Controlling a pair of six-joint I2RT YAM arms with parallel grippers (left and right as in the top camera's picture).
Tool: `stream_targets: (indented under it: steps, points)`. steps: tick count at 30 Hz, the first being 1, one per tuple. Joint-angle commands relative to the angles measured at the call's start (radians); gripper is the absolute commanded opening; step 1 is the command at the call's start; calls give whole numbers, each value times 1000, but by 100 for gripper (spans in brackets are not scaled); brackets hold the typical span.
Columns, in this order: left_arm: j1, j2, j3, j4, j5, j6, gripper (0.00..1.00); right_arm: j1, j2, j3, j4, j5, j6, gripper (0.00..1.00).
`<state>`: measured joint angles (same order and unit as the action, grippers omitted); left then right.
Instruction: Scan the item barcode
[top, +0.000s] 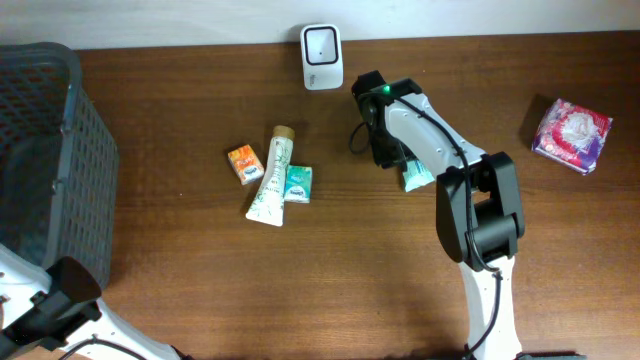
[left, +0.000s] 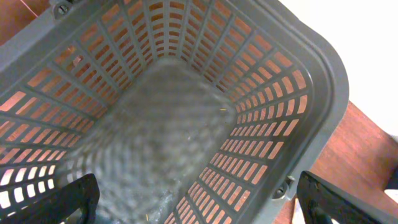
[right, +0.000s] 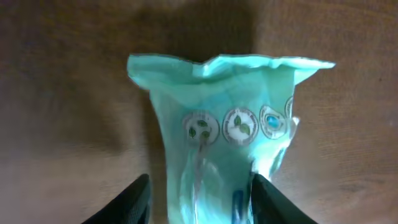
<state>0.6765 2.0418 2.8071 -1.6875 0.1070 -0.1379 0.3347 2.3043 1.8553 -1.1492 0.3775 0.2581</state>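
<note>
One teal sachet (right: 217, 149), long axis vertical, crimped end toward frame top; right pincer (right: 200, 194) straddling it, grasp indeterminate; left pincer (left: 199, 194) released.

Dark brown wooden table (top: 350, 290). Grey slotted basket (top: 40, 150) at left edge. White scanner (top: 322, 57) at far edge, centre. Left of centre, cluster: orange packet (top: 245, 164), white-green tube (top: 272, 180) with tan cap pointing far, small teal packet (top: 297, 184) touching tube's right side. Crinkled teal pouch (right: 217, 124) flat on wood, right of centre. Purple-pink packet (top: 571, 134) far right, well apart.
</note>
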Motion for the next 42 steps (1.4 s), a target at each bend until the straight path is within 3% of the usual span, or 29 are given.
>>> stream_targets:
  steps: [1,4,7,9,14,18,23,24,25,26,29,32,38,40,42]
  points:
    - [2,-15,7,0,0,13,99,-35,-7,-84,67,1,5,45]
    - [2,-15,7,0,0,13,99,-90,-7,-157,129,-8,-21,44]
    - [2,-15,7,0,0,13,99,-107,-7,-159,129,-71,-22,21]
    - [2,-15,7,0,0,13,99,-107,-8,-115,89,-245,-30,17]
    - [2,-15,7,0,0,13,99,-122,-8,113,-96,-839,-249,16]
    - [2,-15,7,0,0,13,99,-146,-7,2,-90,-1229,-424,15]
    - [2,-15,7,0,0,13,99,-211,-7,-227,48,-1249,-380,14]
    - [2,-15,7,0,0,13,99,-248,-7,-237,48,-1174,-366,21]
    - [2,-15,7,0,0,13,99,-271,-7,-235,47,-1116,-346,38]
    - [2,-15,7,0,0,13,99,-298,-8,-225,35,-1101,-347,48]
    - [2,-15,7,-1,0,13,99,-392,-9,-102,-83,-1077,-347,56]
    - [2,-15,7,0,0,13,99,-404,-9,58,-210,-935,-347,58]
    - [2,-15,7,-1,0,13,99,-253,-9,243,-315,-700,-288,59]
    - [2,-15,7,0,0,13,99,-193,-9,243,-300,-533,-209,69]
    - [2,-15,7,0,0,13,99,-195,-9,241,-302,-535,-193,85]
